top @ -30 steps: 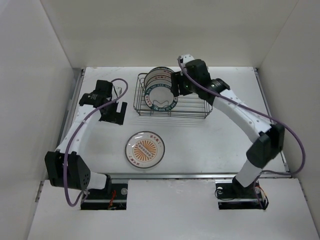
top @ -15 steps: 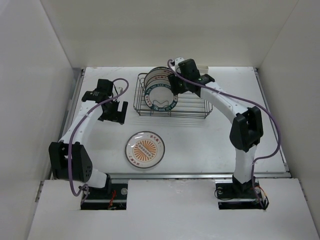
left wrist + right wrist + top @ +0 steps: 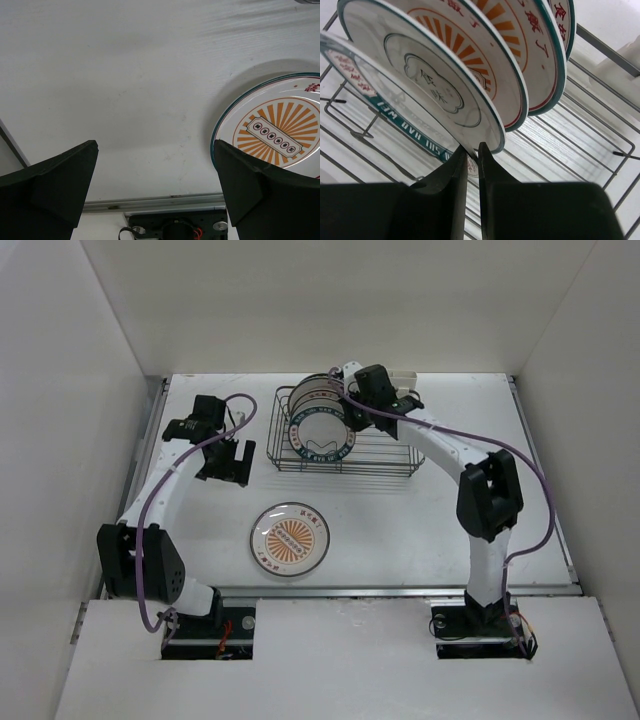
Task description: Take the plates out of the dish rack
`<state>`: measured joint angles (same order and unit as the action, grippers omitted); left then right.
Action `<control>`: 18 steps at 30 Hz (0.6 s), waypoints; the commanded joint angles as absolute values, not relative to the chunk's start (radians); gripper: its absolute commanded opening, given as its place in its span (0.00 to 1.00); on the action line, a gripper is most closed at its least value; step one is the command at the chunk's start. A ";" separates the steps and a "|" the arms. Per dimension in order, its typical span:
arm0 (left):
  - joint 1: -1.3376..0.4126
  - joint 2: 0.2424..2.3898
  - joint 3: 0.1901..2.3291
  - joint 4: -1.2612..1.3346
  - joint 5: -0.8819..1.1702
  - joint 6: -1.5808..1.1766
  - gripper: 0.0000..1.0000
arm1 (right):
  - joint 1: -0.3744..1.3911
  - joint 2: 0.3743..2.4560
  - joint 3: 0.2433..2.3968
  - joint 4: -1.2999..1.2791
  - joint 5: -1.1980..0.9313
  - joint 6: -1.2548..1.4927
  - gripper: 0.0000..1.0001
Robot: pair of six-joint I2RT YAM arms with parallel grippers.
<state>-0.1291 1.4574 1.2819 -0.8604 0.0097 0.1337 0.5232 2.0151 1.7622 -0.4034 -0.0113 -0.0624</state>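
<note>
Only narrow gaps separate the plates [image 3: 445,65] crowding the dish rack [image 3: 385,452].

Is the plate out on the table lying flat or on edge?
Flat, face up: the plate shows its whole orange sunburst from above, on the table outside the dish rack.

Five plates [image 3: 435,90] stand in the single dish rack [image 3: 385,455], counting by their rims. One more plate [image 3: 291,538] lies flat on the bench [image 3: 400,525].
</note>
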 commanded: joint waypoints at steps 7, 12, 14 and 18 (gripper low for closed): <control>-0.126 1.391 1.359 -0.928 0.051 0.159 1.00 | 0.525 1.795 1.704 -0.348 0.161 -0.112 0.00; -0.126 1.382 1.378 -0.939 0.051 0.178 1.00 | 0.525 1.727 1.735 -0.377 0.196 -0.058 0.00; -0.126 1.370 1.387 -0.939 0.061 0.187 1.00 | 0.525 1.697 1.755 -0.406 0.225 -0.003 0.00; -0.126 1.361 1.423 -0.939 0.084 0.221 1.00 | 0.525 1.615 1.764 -0.475 0.274 0.063 0.00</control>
<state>-0.1291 1.3979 1.3537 -0.9211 0.0513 0.1837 0.5304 1.7035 1.7081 -0.4526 0.1963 -0.0227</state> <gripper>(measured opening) 0.997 0.094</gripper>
